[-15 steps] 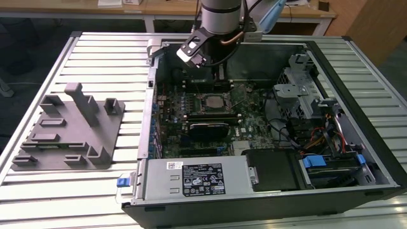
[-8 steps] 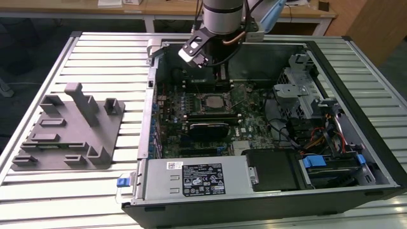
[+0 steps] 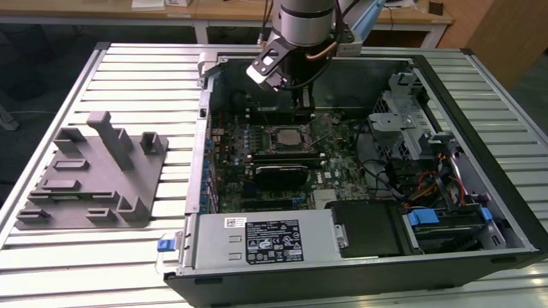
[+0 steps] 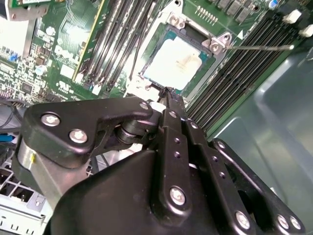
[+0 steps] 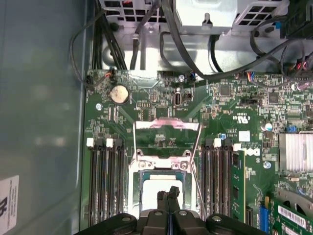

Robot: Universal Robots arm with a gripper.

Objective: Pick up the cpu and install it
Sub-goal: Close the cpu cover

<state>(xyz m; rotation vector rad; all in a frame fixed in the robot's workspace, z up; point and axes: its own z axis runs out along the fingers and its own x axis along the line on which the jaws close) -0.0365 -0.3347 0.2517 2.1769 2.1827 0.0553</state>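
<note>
Where the fingers [image 5: 163, 198] meet, the cpu [image 5: 149, 190] is partly hidden.

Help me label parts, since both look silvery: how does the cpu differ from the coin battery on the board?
The cpu is square; the coin battery is round. The cpu is clearly larger than the coin battery. The cpu sits in the socket between the memory slots, by the fingers; the coin battery lies nearer the case wall. Both are silvery and lie flat on the green board.
</note>
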